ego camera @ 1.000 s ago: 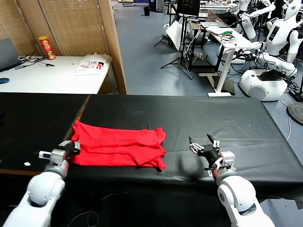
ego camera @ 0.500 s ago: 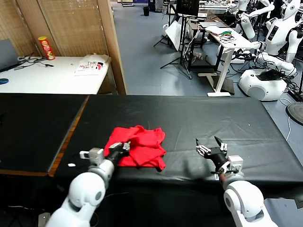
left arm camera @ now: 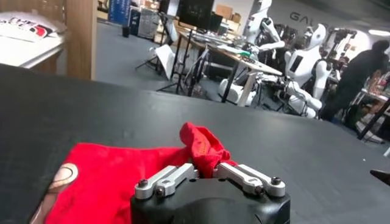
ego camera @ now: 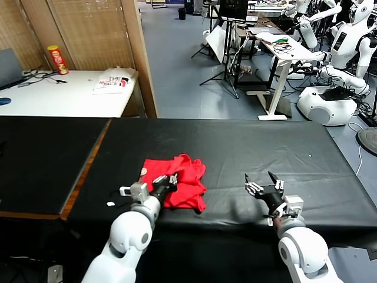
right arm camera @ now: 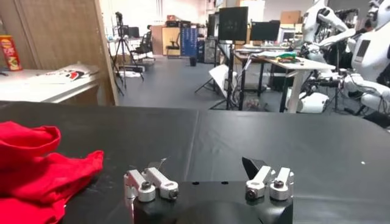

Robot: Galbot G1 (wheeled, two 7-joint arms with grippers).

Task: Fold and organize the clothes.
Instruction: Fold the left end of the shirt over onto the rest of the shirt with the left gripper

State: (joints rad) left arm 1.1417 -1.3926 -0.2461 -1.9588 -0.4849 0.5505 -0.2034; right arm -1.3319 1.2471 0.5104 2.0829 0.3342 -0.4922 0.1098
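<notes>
**Left pincer holds the shirt edge, right pincer waits open**

Left pincer (ego camera: 166,180) is closed on a raised fold of the red shirt (ego camera: 184,177); in the left wrist view the cloth stands up in a small peak between its fingers (left arm camera: 244,176). We see the shirt bunched on the black table (ego camera: 294,147), near the front edge and a little to the left of the middle. It now has no clear long axis.

Our right pincer (ego camera: 264,187) hovers low over the table with its jaws wide apart and holds nothing. The shirt lies to its left, apart from it, with bare table between.

We judge that the left arm is the nearer one, since it already touches the cloth. The next move probably depends on carrying this held edge toward the right side of the shirt.
</notes>
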